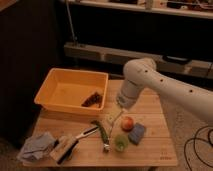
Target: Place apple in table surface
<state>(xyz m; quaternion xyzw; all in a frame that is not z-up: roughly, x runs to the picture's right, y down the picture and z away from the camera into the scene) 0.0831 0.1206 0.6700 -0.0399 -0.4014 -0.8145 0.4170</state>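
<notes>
Reference landmark: the yellow tub (69, 107), which stands on the far left part of the table surface (156, 150).

Apple (127, 123): rests on the planks outside the tub, off its near right corner.

Gripper (112, 118): hangs well above the planks between the tub's near right corner and the apple. The pincer stands wide and holds nothing. The apple lies free below it. The arm (150, 82) reaches in from the right of the tub.

Blue sponge (136, 133): farther from the tub than the apple, just beside the fruit.

Green round object (121, 142): in front of the tub's right corner, nearer the camera than the apple.

Brush (65, 148) and grey-blue cloth (36, 148): in front of the tub, at the table's near edge.

Dark object (91, 100): inside the tub, against its right wall. It is too blurred to identify.
</notes>
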